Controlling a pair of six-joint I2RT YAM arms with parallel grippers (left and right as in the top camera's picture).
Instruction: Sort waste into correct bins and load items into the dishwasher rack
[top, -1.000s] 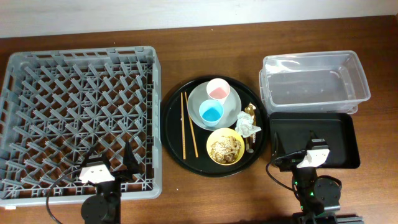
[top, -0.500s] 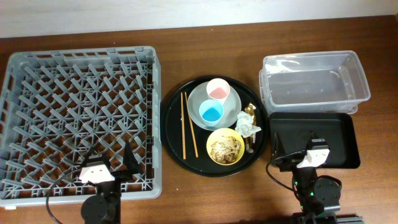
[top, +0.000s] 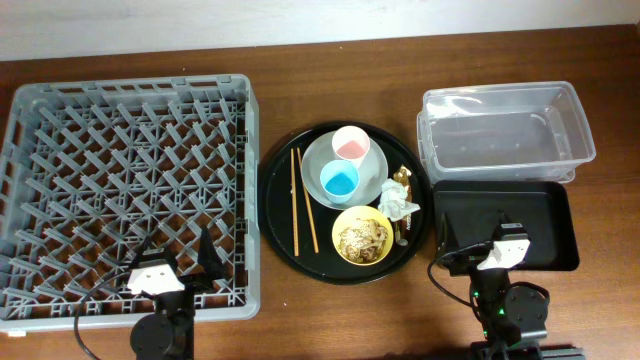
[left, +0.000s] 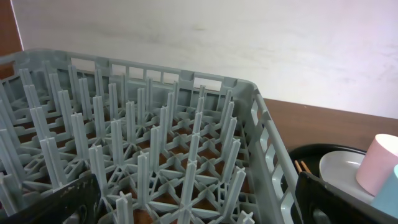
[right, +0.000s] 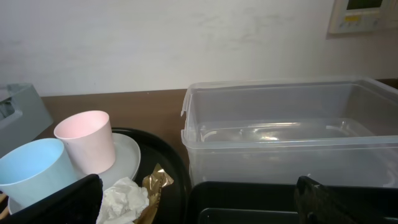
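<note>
Brown wooden counter (top: 300, 30) is seen from overhead, backed by a pale wall. At 9 o'clock of the counter the grey dishwasher rack (top: 130, 90) is set, with nothing between its pegs. Near the middle a round black tray (top: 280, 215) is placed; on it, at 12 o'clock, the grey-green plate (top: 318, 160) carries the pink cup (top: 351, 144) and the blue cup (top: 340, 181). The chopsticks (top: 302, 200) are laid at 9 o'clock of that tray, the yellow bowl (top: 339, 228) with food scraps (top: 362, 238) at 5 o'clock, and the white napkin (top: 398, 200) with the gold wrapper (top: 402, 178) at 3 o'clock. The clear tub (top: 500, 92) is found at 2 o'clock of the counter, with the black rectangular tray (top: 545, 215) touching it at 6 o'clock. The left fingers (left: 56, 202) are spread wide and empty over the rack's 6 o'clock edge, with the plate and cups at their 3 o'clock. The right fingers (right: 62, 202) are likewise released over the black rectangular tray, well apart from the napkin and cups at their 9 o'clock.
</note>
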